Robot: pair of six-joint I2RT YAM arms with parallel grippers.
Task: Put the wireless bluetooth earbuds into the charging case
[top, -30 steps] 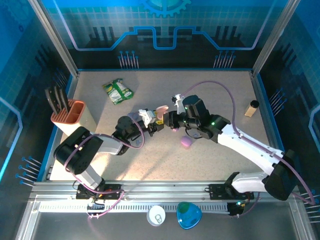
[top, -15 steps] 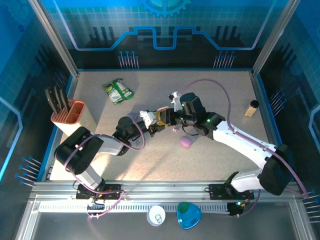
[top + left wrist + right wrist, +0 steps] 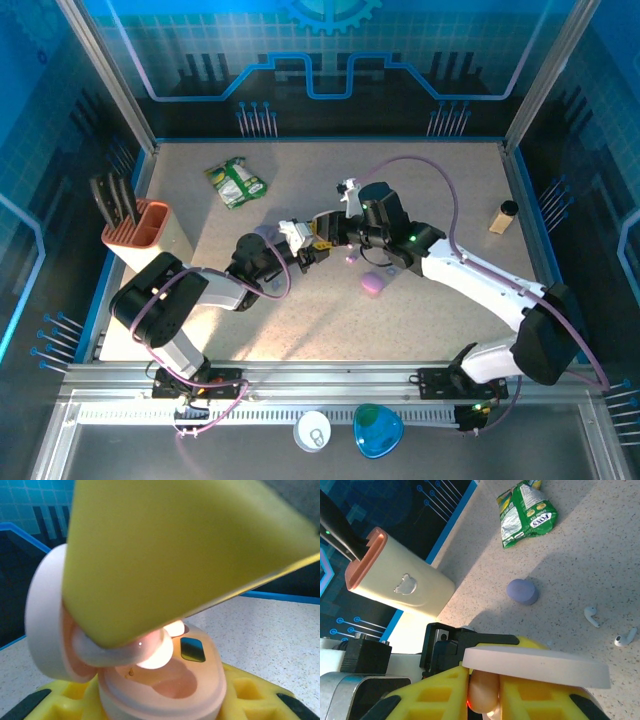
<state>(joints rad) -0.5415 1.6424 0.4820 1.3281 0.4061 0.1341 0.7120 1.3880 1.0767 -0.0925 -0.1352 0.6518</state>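
Note:
My left gripper (image 3: 303, 248) (image 3: 160, 702) is shut on the pink charging case (image 3: 165, 685), gripping its base between yellow fingers. The lid (image 3: 45, 625) (image 3: 535, 665) stands open. My right gripper (image 3: 335, 232) (image 3: 485, 692) is shut on a pinkish earbud (image 3: 484, 692) (image 3: 150, 652), which hangs right over the case's wells, close to the rim. In the left wrist view one right finger (image 3: 175, 550) covers the top of the picture. Two white earbuds (image 3: 591, 615) (image 3: 625, 637) lie loose on the table.
A purple case (image 3: 372, 284) lies below the right gripper, and another purple one (image 3: 522, 591) lies near the left arm. A green snack packet (image 3: 236, 182), a knife holder (image 3: 145, 232) and a small bottle (image 3: 503, 216) stand farther off.
My right gripper has moved left and slightly up with the earbud, closing in over the open case. The left gripper and the case have stayed put.

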